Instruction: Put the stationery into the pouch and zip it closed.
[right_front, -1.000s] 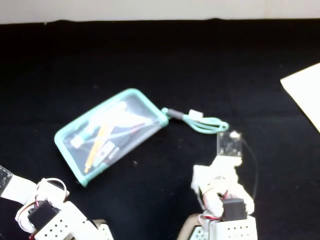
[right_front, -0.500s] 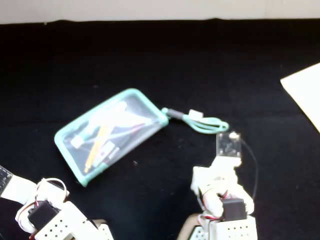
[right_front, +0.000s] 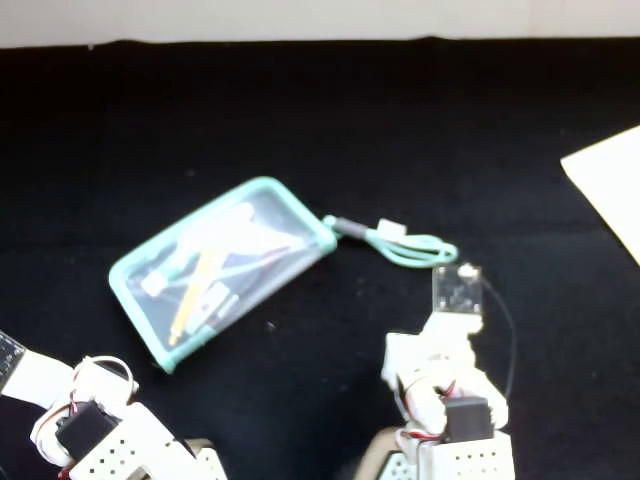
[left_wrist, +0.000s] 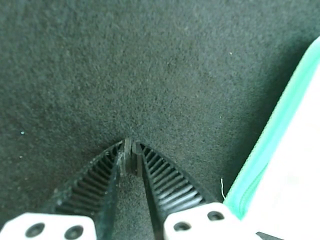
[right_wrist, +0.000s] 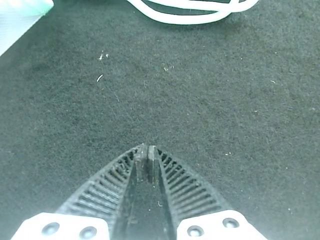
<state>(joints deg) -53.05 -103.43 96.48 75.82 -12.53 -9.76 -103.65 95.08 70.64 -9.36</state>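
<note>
Clear plastic mint-edged pouch (right_front: 225, 265) with a yellow pencil (right_front: 192, 295) inside lies on the black cloth table (right_front: 400, 130); left hand (left_wrist: 131, 156) and right hand (right_wrist: 148, 156) are both fully closed, holding nothing.

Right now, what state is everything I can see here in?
Pouch: lying flat, zip apparently closed.
Stationery: inside the pouch.
Cord: looped, attached at the pouch's corner.
Left end effector: shut, empty, beside the pouch's edge.
Right end effector: shut, empty, near the cord.
</note>
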